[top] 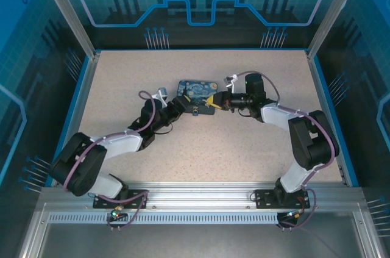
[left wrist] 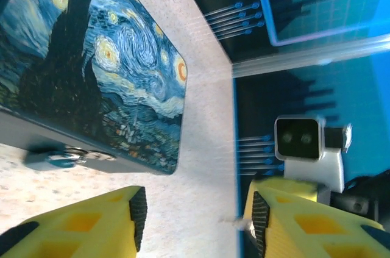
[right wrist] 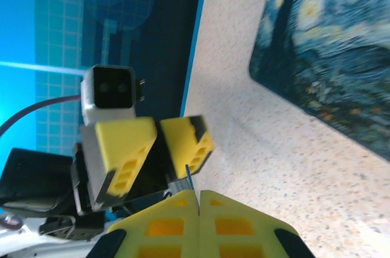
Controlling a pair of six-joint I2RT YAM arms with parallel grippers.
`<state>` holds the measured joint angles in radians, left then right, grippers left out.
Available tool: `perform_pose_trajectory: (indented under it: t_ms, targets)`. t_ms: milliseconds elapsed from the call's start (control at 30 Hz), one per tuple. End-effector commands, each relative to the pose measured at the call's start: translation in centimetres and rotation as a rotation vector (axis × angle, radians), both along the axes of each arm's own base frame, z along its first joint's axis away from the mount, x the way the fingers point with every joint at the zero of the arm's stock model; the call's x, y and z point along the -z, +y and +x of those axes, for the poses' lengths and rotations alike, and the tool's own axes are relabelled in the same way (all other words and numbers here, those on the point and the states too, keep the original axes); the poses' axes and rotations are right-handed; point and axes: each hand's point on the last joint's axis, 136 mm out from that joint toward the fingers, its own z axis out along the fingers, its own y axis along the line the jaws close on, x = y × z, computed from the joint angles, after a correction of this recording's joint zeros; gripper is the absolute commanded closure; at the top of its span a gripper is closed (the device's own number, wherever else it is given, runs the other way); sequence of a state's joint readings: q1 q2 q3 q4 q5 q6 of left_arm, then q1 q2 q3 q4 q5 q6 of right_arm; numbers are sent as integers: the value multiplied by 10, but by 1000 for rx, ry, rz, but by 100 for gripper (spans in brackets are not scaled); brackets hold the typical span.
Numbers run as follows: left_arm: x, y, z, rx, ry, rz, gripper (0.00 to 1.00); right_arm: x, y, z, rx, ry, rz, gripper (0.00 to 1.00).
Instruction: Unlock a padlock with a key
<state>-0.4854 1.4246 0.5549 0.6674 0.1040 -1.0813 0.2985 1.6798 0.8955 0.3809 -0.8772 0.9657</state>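
Yellow-tipped right gripper (right wrist: 199,197) pinched together on tiny dark thin metal key (right wrist: 189,179) near corner of rectangular Starry Night painted tin (left wrist: 91,69), yellow-tipped left gripper (left wrist: 195,215) spread apart beside that tin, tiny teal padlock (left wrist: 60,160) with silvery shackle lying just beside tin's side wall
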Motion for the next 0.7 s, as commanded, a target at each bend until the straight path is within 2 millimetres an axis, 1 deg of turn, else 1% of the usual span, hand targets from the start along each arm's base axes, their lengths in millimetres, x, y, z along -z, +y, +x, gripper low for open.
perform_pose_trajectory:
  t_ms: [0,33,100,167,300,467,667]
  targets:
    - [18,-13,-21,216,-32,229,47,7,-7,16,41,-22,-44,100]
    - [24,-15,-23,253,-40,261,47,10,-8,21,53,-18,-50,100]
    - [42,-18,-26,312,-38,331,47,17,-9,33,78,-4,-63,100]
    - [57,-17,-27,335,-36,369,48,21,-8,43,92,1,-67,100]
    - [77,-17,-24,361,-60,436,49,34,-9,57,126,25,-97,100]
    - [92,-18,-16,373,-122,509,50,51,-11,64,154,61,-124,100]
    - [101,-26,-2,394,-210,594,49,70,-14,67,173,111,-152,100]
